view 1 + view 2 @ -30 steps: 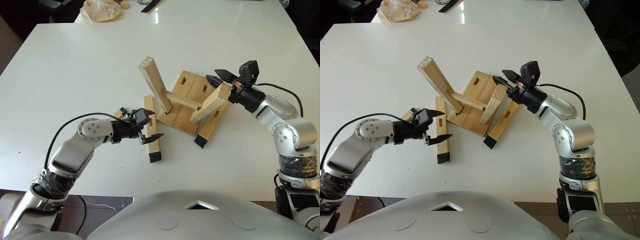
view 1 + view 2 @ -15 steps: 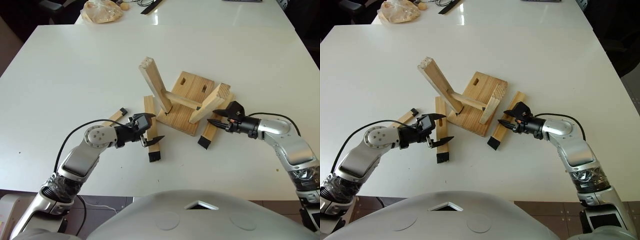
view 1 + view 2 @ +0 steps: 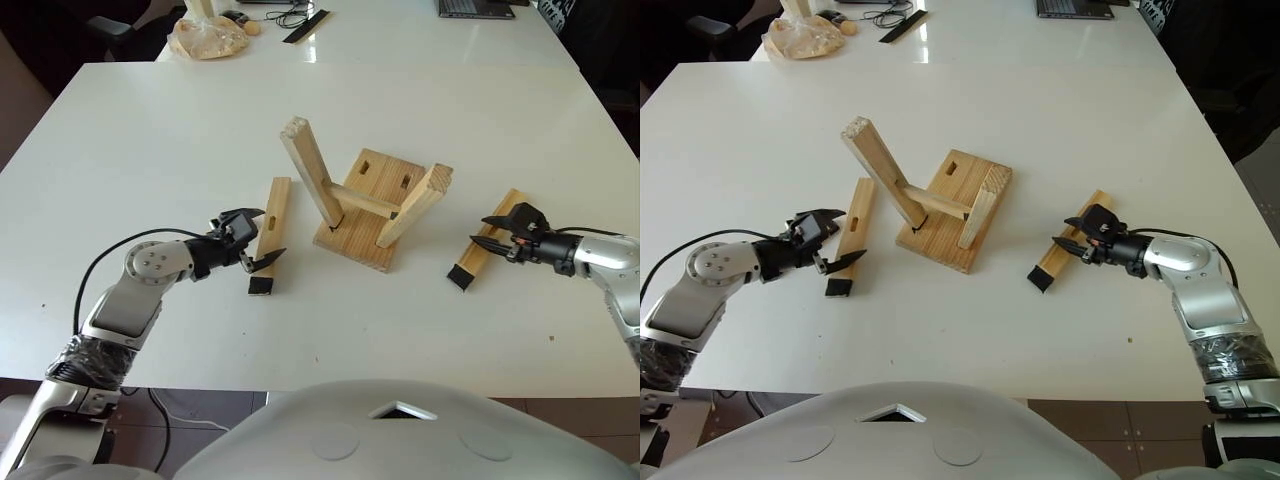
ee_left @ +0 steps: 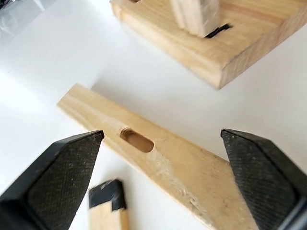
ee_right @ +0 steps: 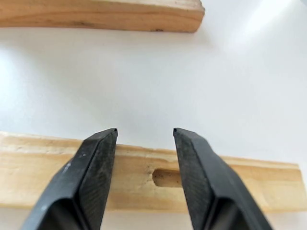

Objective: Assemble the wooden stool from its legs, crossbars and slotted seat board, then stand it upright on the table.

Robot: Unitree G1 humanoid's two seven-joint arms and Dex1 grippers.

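Your L hand (image 3: 258, 238): fingers apart, loose leg (image 3: 277, 200) lying between them near its black-tipped end, not clamped. Your R hand (image 3: 482, 230): fingers apart over slot of 2nd loose leg (image 3: 466, 265), well right of seat board (image 3: 350, 240). Board flat mid-counter (image 3: 150, 130); tilted leg (image 3: 310, 170), other fitted leg (image 3: 418, 203) + crossbar (image 3: 365, 200) stuck in it.
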